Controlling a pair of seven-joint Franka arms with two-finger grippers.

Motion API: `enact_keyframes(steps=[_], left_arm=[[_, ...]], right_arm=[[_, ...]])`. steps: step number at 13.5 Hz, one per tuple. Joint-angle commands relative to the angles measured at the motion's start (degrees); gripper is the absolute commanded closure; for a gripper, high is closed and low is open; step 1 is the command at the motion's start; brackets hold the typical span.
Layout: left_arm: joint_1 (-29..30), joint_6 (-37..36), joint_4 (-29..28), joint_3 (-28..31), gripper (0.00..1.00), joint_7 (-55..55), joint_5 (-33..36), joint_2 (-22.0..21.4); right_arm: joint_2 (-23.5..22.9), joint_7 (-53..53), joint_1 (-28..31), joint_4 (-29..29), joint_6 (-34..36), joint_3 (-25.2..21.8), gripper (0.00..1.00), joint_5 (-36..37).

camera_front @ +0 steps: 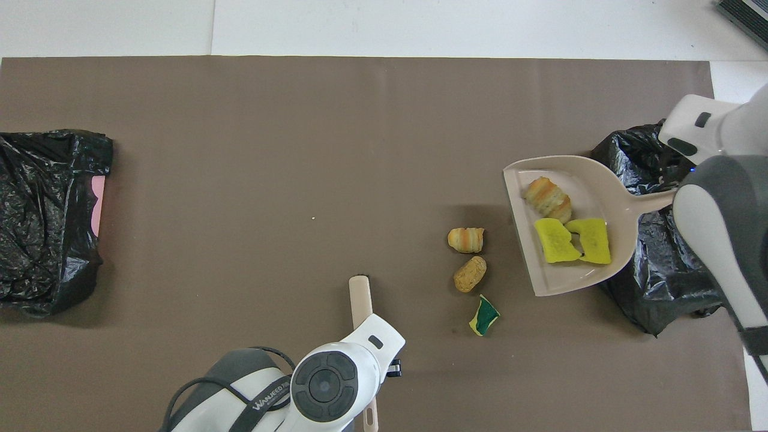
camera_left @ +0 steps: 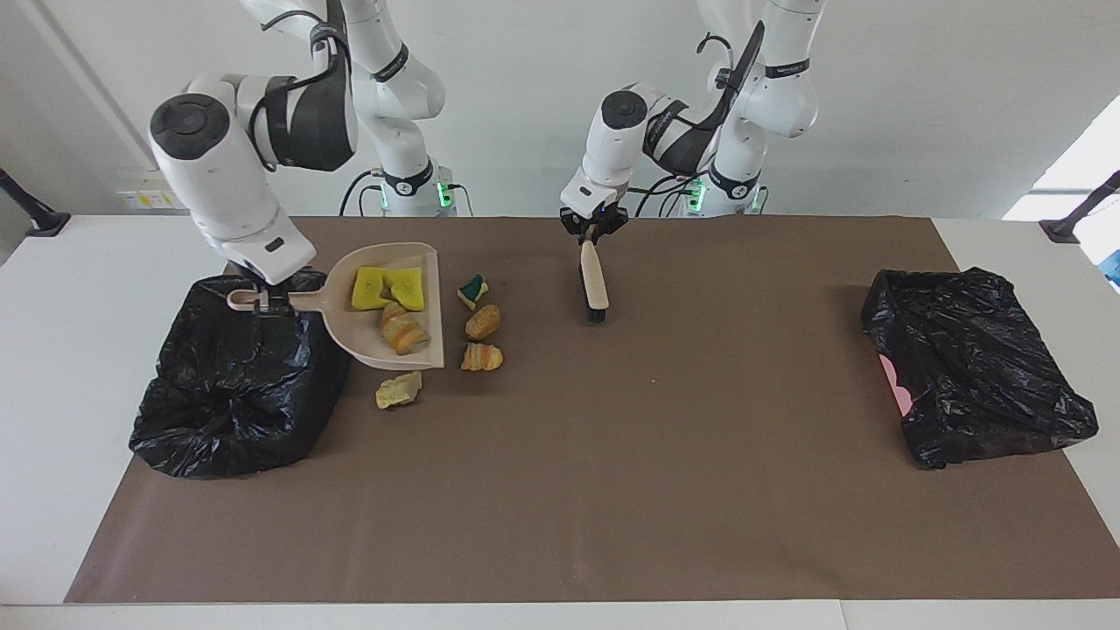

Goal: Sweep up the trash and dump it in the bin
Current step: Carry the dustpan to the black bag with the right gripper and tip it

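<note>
My right gripper (camera_left: pixel 261 302) is shut on the handle of a beige dustpan (camera_left: pixel 363 337), held raised with its handle end over the black-bagged bin (camera_left: pixel 241 376). In the pan lie two yellow sponge pieces (camera_left: pixel 388 287) and a striped bread lump (camera_left: pixel 402 331). Trash on the mat beside it: a green-and-yellow sponge bit (camera_left: pixel 473 291), a tan lump (camera_left: pixel 483 322), an orange bread lump (camera_left: pixel 481 357) and a yellowish scrap (camera_left: pixel 399 389). My left gripper (camera_left: pixel 595 232) is shut on the handle of a brush (camera_left: pixel 594 280), bristles down near the mat.
A second black-bagged bin (camera_left: pixel 976 367) with a pink patch showing stands at the left arm's end of the brown mat (camera_left: pixel 612 490). From overhead, the dustpan (camera_front: pixel 591 180) overlaps the bin (camera_front: pixel 654 276) and covers the yellowish scrap.
</note>
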State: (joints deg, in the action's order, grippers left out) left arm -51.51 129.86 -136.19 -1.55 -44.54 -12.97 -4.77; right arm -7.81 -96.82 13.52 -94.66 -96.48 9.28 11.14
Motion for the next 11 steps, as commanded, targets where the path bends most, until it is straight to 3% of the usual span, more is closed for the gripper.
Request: enact_keyframes(steps=[1, 3, 4, 5, 6, 8, 11], left_arm=[[-2.1, 1.4, 0.2, 0.8, 1.00, -1.4, 1.6, 1.2], [-1.9, 1.6, 0.2, 0.8, 1.00, -1.8, 1.5, 1.2], [-1.7, 2.7, 0.2, 0.8, 0.79, -2.6, 1.5, 1.3], [-1.5, 4.2, 0.1, 0.8, 0.32, -2.6, 1.5, 1.4], [-1.3, 4.1, 0.1, 0.8, 0.05, -2.6, 1.5, 1.4], [-0.8, 3.2, 0.2, 0.9, 0.00, -2.0, 1.5, 1.4], [2.4, 1.1, 1.9, 1.0, 0.00, -1.6, 1.6, 1.1]], right_arm=[[0.3, -2.7, 5.9, 1.0, 0.5, 0.4, 1.00, 4.3], [0.1, -5.1, 9.5, 1.0, -3.4, 0.4, 1.00, 7.8], [0.0, -6.3, 11.6, 1.0, -7.6, 0.4, 1.00, 9.5], [0.1, -8.4, 13.0, 0.7, -10.7, 0.4, 1.00, 11.3], [0.0, -9.5, 14.0, 0.6, -13.3, 0.4, 1.00, 13.1], [0.2, -12.0, 14.7, -0.8, -17.9, 0.5, 1.00, 21.4], [2.1, -16.5, 14.3, -4.5, -22.1, 0.6, 1.00, 25.1]])
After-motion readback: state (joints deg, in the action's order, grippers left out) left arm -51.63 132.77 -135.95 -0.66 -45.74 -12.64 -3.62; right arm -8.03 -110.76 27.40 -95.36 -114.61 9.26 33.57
